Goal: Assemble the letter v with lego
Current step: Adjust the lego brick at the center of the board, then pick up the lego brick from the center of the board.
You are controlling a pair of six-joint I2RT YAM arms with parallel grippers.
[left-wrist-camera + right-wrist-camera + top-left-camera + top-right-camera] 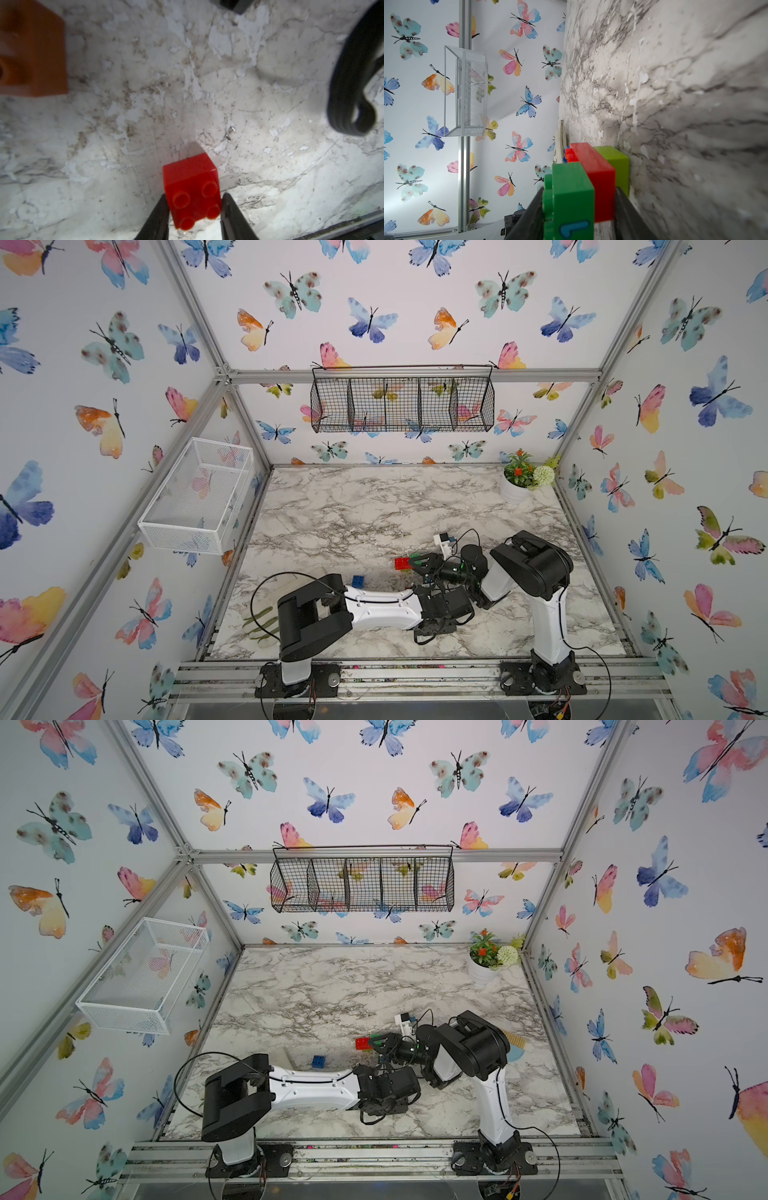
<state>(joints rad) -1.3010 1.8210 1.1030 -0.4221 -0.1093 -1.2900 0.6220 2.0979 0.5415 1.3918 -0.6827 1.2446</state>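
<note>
In the left wrist view my left gripper (194, 199) is part open around a small red brick (192, 193), studs toward the camera, just over the marble table (207, 83). An orange brick (31, 47) lies nearby. In both top views the left gripper's fingers are hidden under its wrist. My right gripper (580, 189) is shut on a stack of lego: a dark green brick (571, 197) on a longer red brick (600, 176), with a lime green brick (616, 162) against the table. In a top view this stack (402, 564) lies at mid-table. A blue brick (358, 580) lies loose to its left.
A potted plant (519, 481) stands at the back right corner. A white mesh basket (199, 493) hangs on the left wall, and a black wire basket (401, 400) on the back wall. A black cable loop (353, 83) hangs near the left gripper. The two wrists are close together.
</note>
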